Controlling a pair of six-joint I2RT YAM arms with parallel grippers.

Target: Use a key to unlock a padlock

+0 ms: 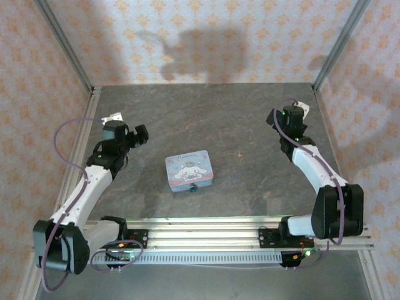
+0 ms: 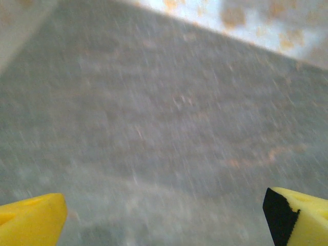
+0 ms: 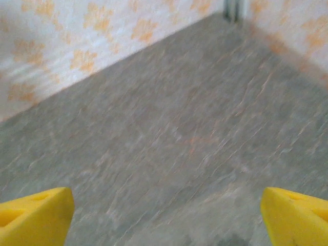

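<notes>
A tiny dark bluish padlock [image 1: 194, 188] sits at the front edge of the light-blue cartoon tin [image 1: 189, 169] in the middle of the table. On the grey surface to the tin's right lies a small brown speck, seemingly the key [image 1: 238, 154]. My left gripper [image 1: 141, 134] hovers left of the tin, well apart from it. Its yellow fingertips [image 2: 31, 220] stand wide apart, so the left gripper [image 2: 164, 225] is open over bare table. My right gripper [image 1: 275, 118] is at the far right, beyond the key. The right gripper [image 3: 166, 220] is open too, with nothing between its fingertips [image 3: 297, 215].
Patterned walls with metal corner posts [image 1: 330, 53] close in the table on three sides. An aluminium rail [image 1: 206, 228] carrying both arm bases runs along the near edge. Both wrist views are blurred.
</notes>
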